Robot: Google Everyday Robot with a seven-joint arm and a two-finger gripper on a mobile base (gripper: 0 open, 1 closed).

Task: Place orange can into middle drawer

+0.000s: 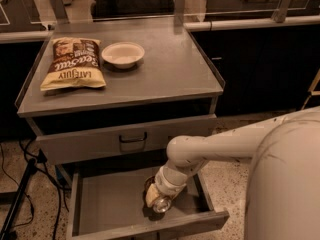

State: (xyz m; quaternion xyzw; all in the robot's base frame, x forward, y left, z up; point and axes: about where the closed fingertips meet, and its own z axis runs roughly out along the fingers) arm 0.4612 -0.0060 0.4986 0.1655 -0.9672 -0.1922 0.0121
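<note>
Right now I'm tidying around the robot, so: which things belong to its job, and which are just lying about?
Job: orange can, down in the open middle drawer; hand, at the can inside that drawer.
Lying about: chip bag and white bowl, both on the cabinet top; upper drawer, shut.

The white arm (235,141) bends at the elbow (182,152), wrist (170,179) angled down-left, gripper (158,200) lowest.
</note>
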